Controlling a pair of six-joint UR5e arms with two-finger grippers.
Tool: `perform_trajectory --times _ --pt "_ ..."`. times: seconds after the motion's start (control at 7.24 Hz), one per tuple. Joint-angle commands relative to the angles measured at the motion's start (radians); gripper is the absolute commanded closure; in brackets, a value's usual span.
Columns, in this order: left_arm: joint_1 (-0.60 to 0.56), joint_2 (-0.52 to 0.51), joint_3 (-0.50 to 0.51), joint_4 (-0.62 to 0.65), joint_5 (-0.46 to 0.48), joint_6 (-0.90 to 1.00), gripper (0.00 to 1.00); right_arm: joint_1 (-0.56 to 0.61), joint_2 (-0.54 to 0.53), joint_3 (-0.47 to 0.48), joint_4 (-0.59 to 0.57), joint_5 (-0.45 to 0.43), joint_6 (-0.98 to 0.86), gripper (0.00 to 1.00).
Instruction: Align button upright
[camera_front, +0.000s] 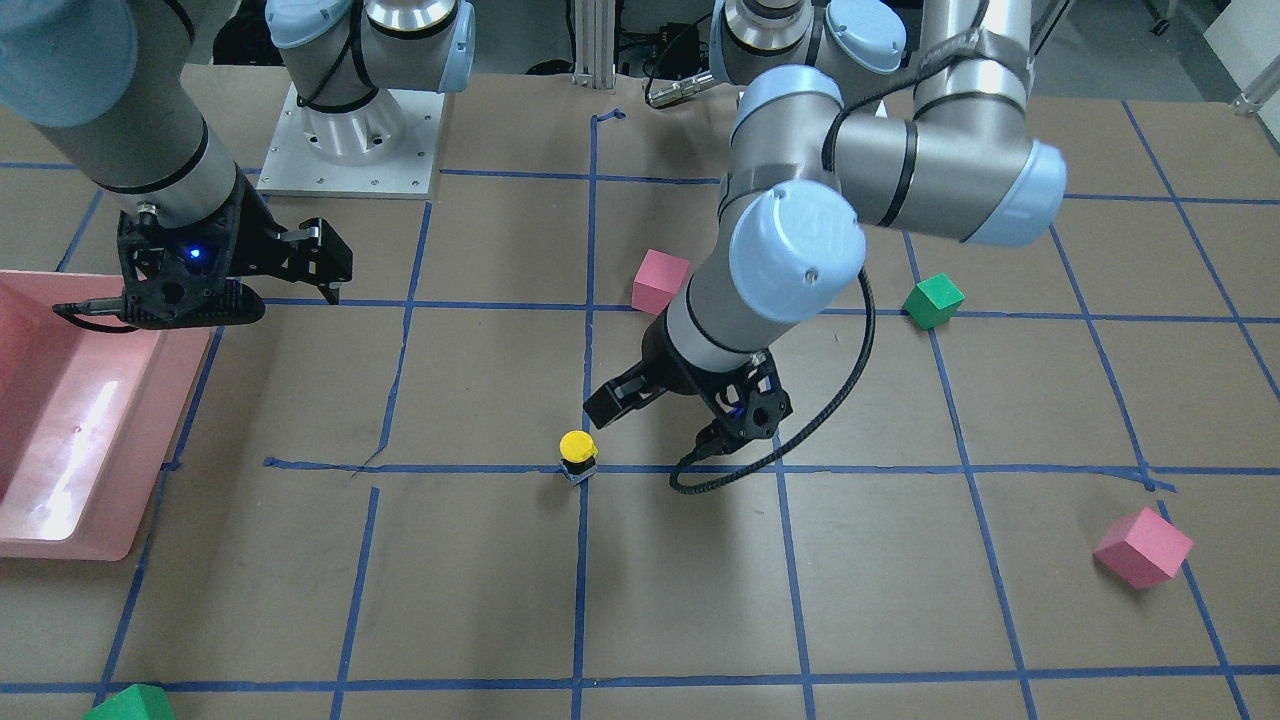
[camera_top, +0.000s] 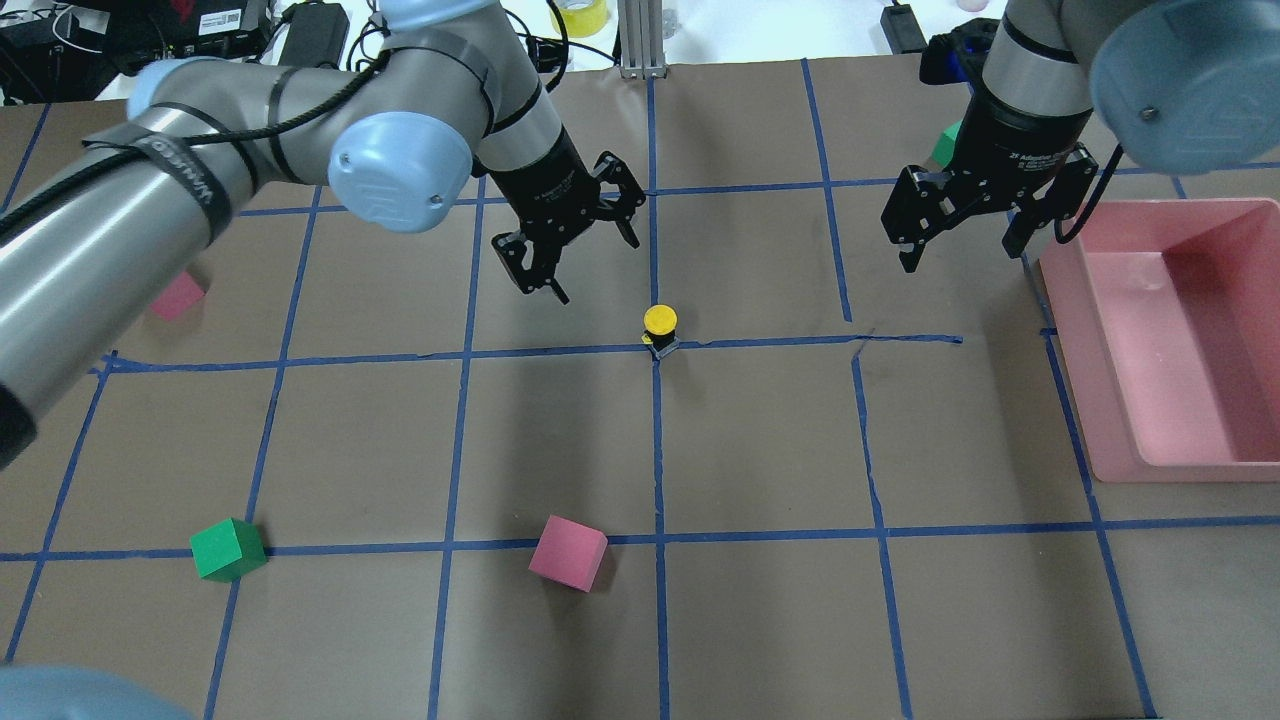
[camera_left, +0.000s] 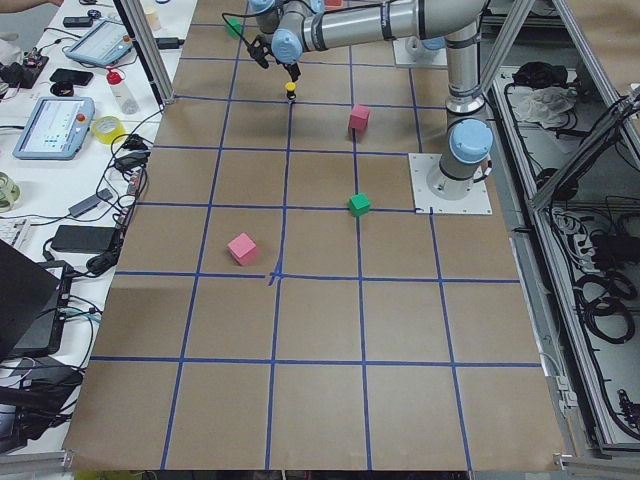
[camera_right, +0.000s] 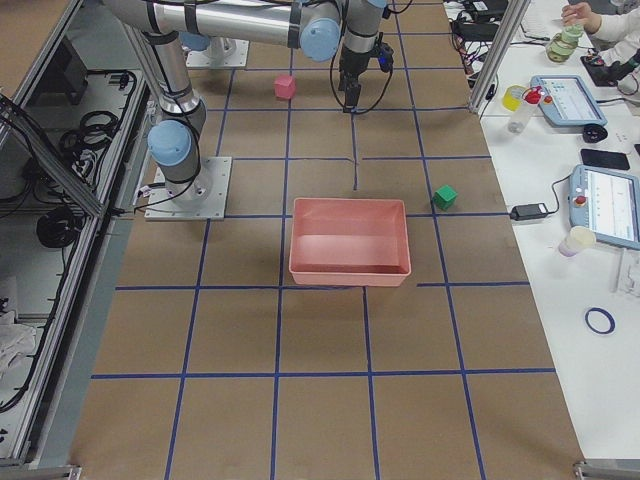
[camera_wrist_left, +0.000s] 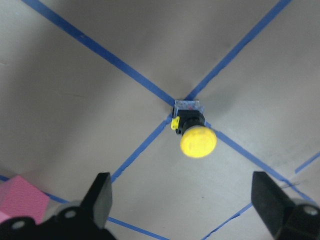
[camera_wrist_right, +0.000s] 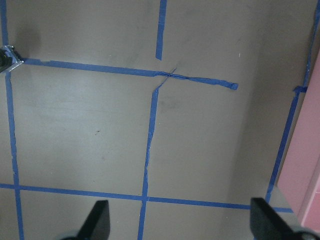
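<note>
Two grippers: both hang above the table with nothing between their fingers.
Left gripper (camera_top: 572, 240): jaws spread wide, hovering over bare brown paper, close to the button but not touching it; in the wrist view its two dark fingertips (camera_wrist_left: 101, 194) frame the button from either side at the bottom of the picture.
Right gripper (camera_top: 962, 222): jaws wide apart as well, up over the grid lines just beside the pink bin (camera_top: 1225, 450).
Button (camera_top: 660, 327): standing upright on its black body, yellow cap on top, right on a crossing of blue tape lines near the middle of the table; a whitish label shows at its base in the left wrist view.
Nearest cube: a pink cube (camera_front: 660, 281) sits behind the left arm in the front view, well apart from the button.
Other cubes: a green cube (camera_top: 228, 549) and another pink cube (camera_top: 177, 297) lie on the robot's left half.
Far corner: a second green cube (camera_front: 130, 704) pokes in at the front view's bottom edge.
</note>
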Motion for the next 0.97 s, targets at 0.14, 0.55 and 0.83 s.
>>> perform_trajectory --times 0.14,0.55,0.83 --pt "0.110 0.191 -0.008 -0.164 0.086 0.566 0.00 -0.001 0.000 0.000 0.000 -0.023 -0.002 0.00" --pt "0.199 0.254 -0.043 -0.145 0.189 0.781 0.00 -0.003 -0.001 0.000 -0.003 -0.024 -0.003 0.00" --pt "0.195 0.283 -0.080 -0.161 0.282 0.694 0.00 -0.006 0.000 0.000 -0.003 -0.038 -0.002 0.00"
